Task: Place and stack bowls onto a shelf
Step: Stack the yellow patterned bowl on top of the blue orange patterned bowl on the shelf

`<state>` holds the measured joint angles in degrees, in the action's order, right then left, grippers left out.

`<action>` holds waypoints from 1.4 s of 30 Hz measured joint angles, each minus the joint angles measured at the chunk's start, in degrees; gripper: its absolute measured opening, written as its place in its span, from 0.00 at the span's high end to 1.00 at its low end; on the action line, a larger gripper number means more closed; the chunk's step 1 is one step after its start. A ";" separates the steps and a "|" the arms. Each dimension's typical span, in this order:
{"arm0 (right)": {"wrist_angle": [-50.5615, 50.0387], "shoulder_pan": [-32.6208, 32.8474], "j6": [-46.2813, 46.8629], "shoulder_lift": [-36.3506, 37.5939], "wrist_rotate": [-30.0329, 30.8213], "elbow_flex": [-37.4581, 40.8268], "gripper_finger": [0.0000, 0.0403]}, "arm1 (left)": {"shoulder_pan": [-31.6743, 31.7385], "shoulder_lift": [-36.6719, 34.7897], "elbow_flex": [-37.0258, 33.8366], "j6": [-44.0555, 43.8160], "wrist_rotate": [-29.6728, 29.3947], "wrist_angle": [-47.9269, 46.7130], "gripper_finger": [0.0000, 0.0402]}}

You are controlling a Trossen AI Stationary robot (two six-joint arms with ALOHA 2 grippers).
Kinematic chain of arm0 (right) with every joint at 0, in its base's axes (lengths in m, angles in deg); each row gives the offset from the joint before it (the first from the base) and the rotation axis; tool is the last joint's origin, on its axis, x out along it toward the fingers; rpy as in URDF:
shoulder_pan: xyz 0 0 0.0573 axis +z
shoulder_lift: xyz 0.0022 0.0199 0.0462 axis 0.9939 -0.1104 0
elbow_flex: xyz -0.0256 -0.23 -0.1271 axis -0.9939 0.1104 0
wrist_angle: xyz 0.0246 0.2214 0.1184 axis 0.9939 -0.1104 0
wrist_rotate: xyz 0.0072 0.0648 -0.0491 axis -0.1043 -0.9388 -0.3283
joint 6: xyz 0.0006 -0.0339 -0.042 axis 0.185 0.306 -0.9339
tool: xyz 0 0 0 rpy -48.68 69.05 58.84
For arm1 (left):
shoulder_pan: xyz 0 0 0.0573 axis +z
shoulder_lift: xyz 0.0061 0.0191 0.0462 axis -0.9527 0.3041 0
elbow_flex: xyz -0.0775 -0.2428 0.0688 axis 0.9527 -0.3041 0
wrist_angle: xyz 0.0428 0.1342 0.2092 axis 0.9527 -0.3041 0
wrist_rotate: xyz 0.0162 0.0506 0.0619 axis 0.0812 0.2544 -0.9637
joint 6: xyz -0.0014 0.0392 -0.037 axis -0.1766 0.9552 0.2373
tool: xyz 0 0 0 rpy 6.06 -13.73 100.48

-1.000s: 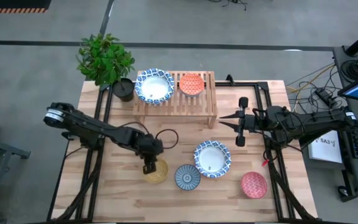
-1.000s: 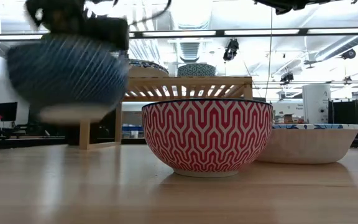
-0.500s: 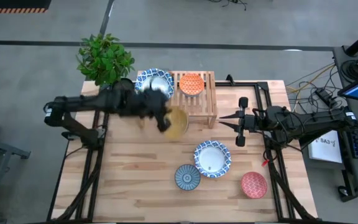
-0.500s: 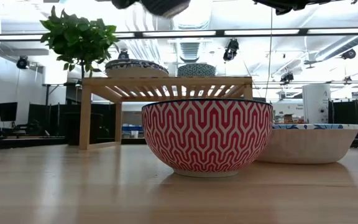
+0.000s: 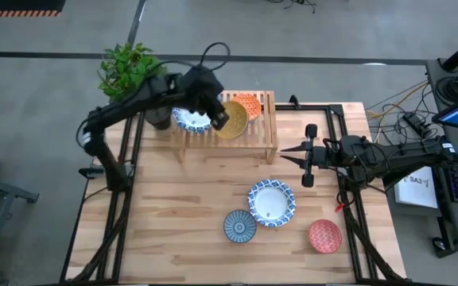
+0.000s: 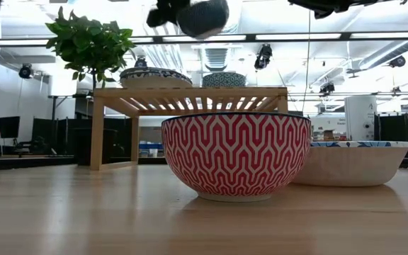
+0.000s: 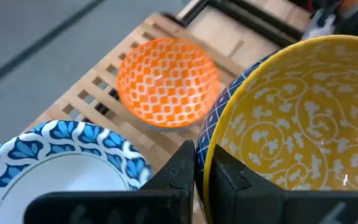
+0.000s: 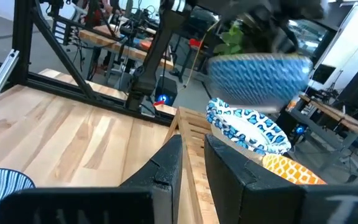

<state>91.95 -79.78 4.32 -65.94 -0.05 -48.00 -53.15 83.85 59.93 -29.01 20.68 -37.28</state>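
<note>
The left claw (image 5: 218,117) grips the yellow bowl (image 5: 232,119) by its rim above the shelf (image 5: 267,131). Tilted, it could slip and strike the orange bowl (image 5: 247,106) at its two o'clock. The right claw is empty; I cannot tell how open or closed it is.

- yellow bowl (image 7: 303,118): white swirls inside, blue grid outside
- orange bowl (image 7: 166,81): white lattice
- wide bowl (image 7: 55,168): white w/ blue-patterned rim
- red bowl (image 6: 236,156): white zigzags
- blue-grey bowl (image 5: 239,226): radial stripes

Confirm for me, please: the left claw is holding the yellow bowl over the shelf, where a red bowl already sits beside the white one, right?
Not quite. The small bowl on the shelf is orange, not red, as the left wrist view shows; the red bowl is on the table. Otherwise right: the left claw holds the yellow bowl over the shelf, beside the white bowl.
</note>
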 joint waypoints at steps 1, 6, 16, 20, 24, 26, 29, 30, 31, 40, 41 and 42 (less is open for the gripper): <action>-0.26 0.00 0.20 0.00 0.01 0.00 0.86 | 0.95 1.49 1.56 0.20 0.84 -0.92 0.98; -0.68 0.00 1.00 0.02 0.02 0.00 0.86 | 4.19 7.75 9.83 3.05 2.15 -4.77 0.98; -2.45 0.00 2.41 0.04 0.21 0.02 0.86 | 8.32 13.91 15.51 6.98 3.21 -7.04 0.98; -4.04 0.00 3.70 0.14 0.44 0.02 0.86 | 9.87 15.13 15.49 8.52 3.12 -6.64 0.98; -5.22 0.00 5.13 0.31 0.50 0.04 0.86 | 10.83 15.51 15.75 9.69 3.21 -4.40 0.98; -5.22 0.00 6.02 0.33 0.53 0.04 0.86 | 11.16 15.68 15.75 10.44 3.23 -3.49 0.98; -5.87 0.00 6.86 0.33 0.52 0.04 0.86 | 11.29 15.93 15.75 11.03 3.17 -0.91 0.98; -6.20 0.00 7.19 0.33 0.52 0.04 0.86 | 11.29 15.97 15.75 11.28 3.14 -0.09 0.98; -6.60 0.00 7.54 0.33 0.53 0.04 0.86 | 11.28 15.97 15.75 11.73 3.19 0.39 0.98; -7.15 0.00 8.54 0.33 0.52 0.04 0.86 | 11.24 17.15 15.68 12.24 3.21 2.09 0.98; -7.15 0.00 8.57 0.33 0.52 0.04 0.86 | 11.16 17.43 15.68 12.24 3.18 2.38 0.98; -7.14 0.00 8.59 0.33 0.52 0.04 0.86 | 11.11 17.73 15.68 12.26 3.16 2.53 0.97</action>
<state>84.81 -79.78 12.91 -65.61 0.47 -47.96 -42.04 101.58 75.61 -16.75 23.84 -34.76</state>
